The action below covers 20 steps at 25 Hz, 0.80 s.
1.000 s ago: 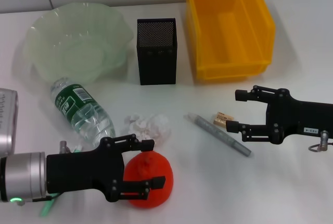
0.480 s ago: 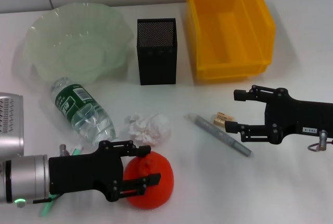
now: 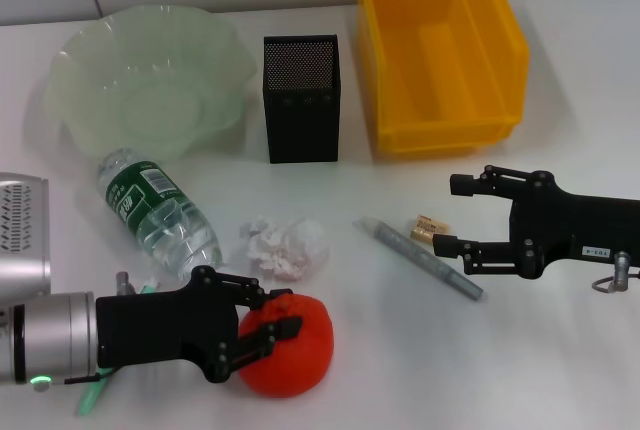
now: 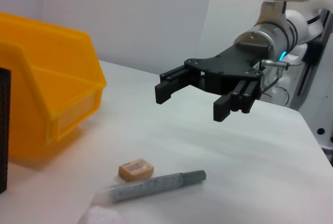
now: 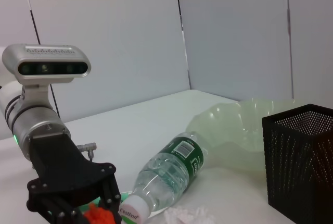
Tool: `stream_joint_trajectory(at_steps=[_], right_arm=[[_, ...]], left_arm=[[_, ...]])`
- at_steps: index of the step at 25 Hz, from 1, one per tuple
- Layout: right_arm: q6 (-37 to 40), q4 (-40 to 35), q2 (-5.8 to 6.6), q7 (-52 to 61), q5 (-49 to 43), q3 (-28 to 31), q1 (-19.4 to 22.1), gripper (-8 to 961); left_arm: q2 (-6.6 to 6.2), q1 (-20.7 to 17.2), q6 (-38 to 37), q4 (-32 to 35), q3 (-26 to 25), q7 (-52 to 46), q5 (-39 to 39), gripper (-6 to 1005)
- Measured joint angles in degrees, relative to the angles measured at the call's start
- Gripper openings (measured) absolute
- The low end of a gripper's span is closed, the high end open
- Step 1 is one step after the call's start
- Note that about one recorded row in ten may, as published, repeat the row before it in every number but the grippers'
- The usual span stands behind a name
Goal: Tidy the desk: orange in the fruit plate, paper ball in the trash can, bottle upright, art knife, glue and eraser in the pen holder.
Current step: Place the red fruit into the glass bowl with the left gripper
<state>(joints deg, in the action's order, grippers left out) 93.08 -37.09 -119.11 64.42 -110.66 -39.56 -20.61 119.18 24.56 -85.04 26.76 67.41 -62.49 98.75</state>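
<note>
The left gripper (image 3: 268, 318) is clamped around the orange (image 3: 292, 347) low on the table. The fruit looks firm, round and slippery, so it is best held across the middle. The right gripper (image 3: 455, 215) hangs open, the eraser (image 3: 427, 228) just off its fingertips.

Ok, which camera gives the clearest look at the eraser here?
The left wrist view: the eraser lies unobstructed beside the grey pen, label side up. The head view shows the eraser only as a small tan block near the right gripper. The right wrist view misses it.
</note>
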Motion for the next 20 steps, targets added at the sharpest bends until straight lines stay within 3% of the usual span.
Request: stream_joint_trajectory(at_steps=[4, 7, 12, 15, 17, 18, 20], right_arm=[[0.0, 0.0, -0.05, 0.0, 0.0, 0.0, 0.1, 827], [0.0, 0.0, -0.07, 0.0, 0.0, 0.0, 0.2, 827], [0.0, 0.0, -0.15, 0.1, 0.0, 0.0, 0.2, 827], [0.3, 0.1, -0.16, 0.2, 0.0, 0.0, 0.2, 827], [0.3, 0.1, -0.16, 0.3, 0.1, 0.0, 0.2, 826], [0.3, 0.1, -0.17, 0.3, 0.1, 0.0, 0.2, 826], [0.4, 0.1, -0.16, 0.4, 0.1, 0.0, 0.2, 826]], left_arm=[[0.0, 0.3, -1.8, 1.7, 0.1, -0.2, -0.3, 283], [-0.21, 0.1, -7.7, 4.9, -0.7, 0.2, -2.4, 268], [-0.49, -0.5, -10.5, 8.6, -1.7, 0.1, -5.3, 243], [-0.81, -0.3, -10.3, 13.0, -9.3, 0.1, -6.9, 210], [-0.81, -0.3, -10.3, 13.0, -9.3, 0.1, -6.9, 188], [-0.8, 0.6, -7.8, 13.1, -15.0, 0.2, -7.1, 177], [-0.56, 1.9, -2.7, 12.0, -20.4, -0.1, -8.6, 164]])
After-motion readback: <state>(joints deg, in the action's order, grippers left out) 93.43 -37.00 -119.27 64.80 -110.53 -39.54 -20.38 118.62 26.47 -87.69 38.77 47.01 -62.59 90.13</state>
